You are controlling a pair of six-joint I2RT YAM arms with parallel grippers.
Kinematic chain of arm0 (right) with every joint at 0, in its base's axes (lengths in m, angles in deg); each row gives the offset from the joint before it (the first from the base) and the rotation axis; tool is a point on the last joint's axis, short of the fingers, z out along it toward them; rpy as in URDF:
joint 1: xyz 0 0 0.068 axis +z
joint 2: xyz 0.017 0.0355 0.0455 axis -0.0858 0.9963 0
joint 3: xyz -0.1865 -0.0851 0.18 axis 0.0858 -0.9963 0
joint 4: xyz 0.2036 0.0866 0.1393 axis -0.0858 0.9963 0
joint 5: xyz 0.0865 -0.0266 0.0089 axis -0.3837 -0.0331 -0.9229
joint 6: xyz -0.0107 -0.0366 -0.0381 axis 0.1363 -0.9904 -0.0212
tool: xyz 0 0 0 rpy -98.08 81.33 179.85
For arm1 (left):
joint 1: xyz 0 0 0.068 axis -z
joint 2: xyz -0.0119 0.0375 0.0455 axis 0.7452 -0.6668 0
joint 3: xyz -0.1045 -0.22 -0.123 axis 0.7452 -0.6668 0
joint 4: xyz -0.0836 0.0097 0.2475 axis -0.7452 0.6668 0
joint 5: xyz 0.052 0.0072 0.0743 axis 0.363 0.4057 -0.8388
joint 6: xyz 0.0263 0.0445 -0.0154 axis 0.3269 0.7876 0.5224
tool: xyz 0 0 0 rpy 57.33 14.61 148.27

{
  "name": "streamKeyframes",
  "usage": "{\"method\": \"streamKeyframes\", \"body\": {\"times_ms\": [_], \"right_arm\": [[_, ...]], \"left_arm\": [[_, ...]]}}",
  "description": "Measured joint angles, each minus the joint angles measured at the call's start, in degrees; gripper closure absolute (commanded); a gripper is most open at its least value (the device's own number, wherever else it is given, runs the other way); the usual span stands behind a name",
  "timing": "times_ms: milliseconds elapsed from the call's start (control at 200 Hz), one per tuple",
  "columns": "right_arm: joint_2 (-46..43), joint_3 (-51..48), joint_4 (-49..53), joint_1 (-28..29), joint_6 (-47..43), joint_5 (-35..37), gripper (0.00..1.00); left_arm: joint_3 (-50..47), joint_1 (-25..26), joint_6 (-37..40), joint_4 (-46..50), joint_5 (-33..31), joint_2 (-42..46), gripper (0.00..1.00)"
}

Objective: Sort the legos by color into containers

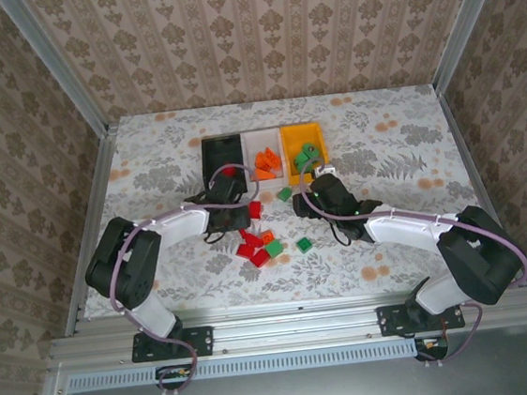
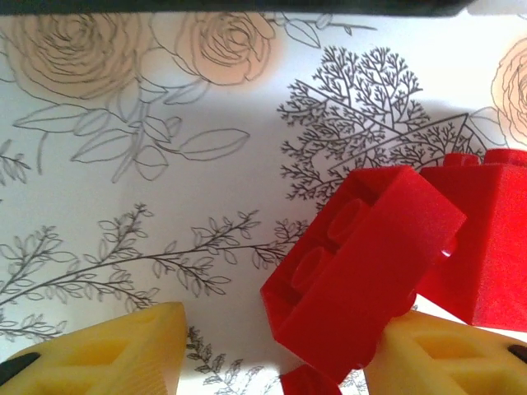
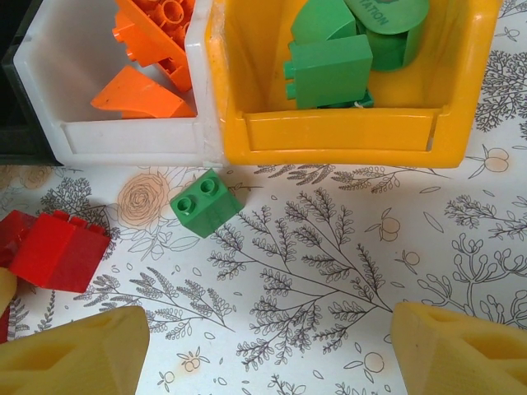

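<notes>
You are mid-pick; your left hand [image 2: 284, 329] sits half-closed about a tilted red plastic lego brick [image 2: 362, 263] on the flowered surface [image 2: 165, 206], though you cannot tell whether it grips; your right hand [image 3: 272, 337] gapes wide; next, squeeze, lift, carry to the black plastic bin [image 1: 219, 150].

The only writing that could be read was the run of capitals "STATION". It stood on the flat face of a dark green rounded piece [image 3: 387, 20], moulded in the same green as the piece itself. That piece lay among other green bricks at the far side of the orange-yellow bin [image 3: 338, 136], the right-hand bin of the row. The letters ran at a slight tilt, and whatever came before the "S" was lost at the top edge of the right wrist view.
</notes>
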Motion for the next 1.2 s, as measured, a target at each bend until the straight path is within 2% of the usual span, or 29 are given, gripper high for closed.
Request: {"method": "streamKeyframes", "body": {"times_ms": [240,805,1200], "right_arm": [[0.04,0.00,0.00,0.00,0.00,-0.17,0.22],[0.07,0.00,0.02,0.00,0.00,-0.17,0.22],[0.09,0.00,0.02,0.00,0.00,-0.17,0.22]], "left_arm": [[0.33,-1.22,3.04,-0.46,1.11,0.22,0.37],[3.28,-1.55,12.13,-4.39,1.03,-4.20,0.45],[3.30,-1.66,14.12,-8.02,-0.94,-5.70,0.53]]}}
